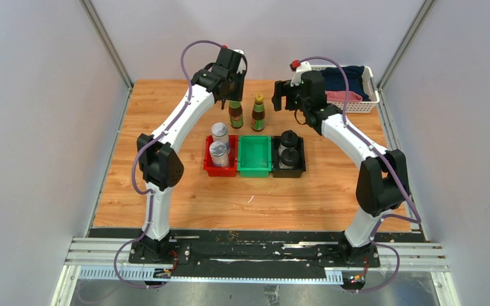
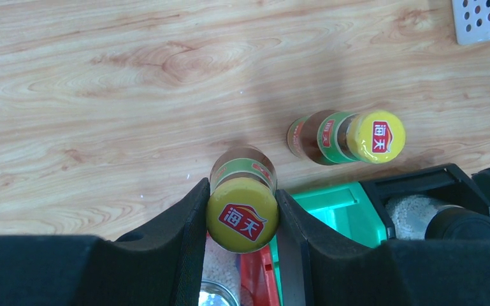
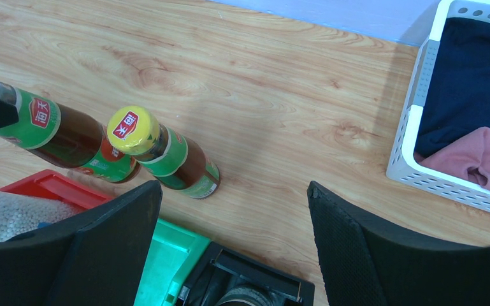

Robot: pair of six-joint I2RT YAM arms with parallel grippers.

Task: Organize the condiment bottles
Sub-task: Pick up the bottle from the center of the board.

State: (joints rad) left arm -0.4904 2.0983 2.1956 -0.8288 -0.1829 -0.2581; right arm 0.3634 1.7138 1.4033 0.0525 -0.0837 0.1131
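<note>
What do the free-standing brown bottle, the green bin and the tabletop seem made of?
Free-standing brown bottle: likely glass, glossy and translucent with dark contents; yellow cap could be plastic or metal. Green bin: moulded plastic, smooth, faint sheen. Tabletop: wood grain, matte, possibly laminate.

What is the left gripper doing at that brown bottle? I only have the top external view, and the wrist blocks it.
Observer: The left gripper is shut on the brown bottle, with one finger on each side of its yellow cap.
Operator: And the right gripper, open or closed?
Observer: The right gripper is open with nothing between its fingers. The second brown bottle stands on the table beyond the fingertips, off to one side.
</note>
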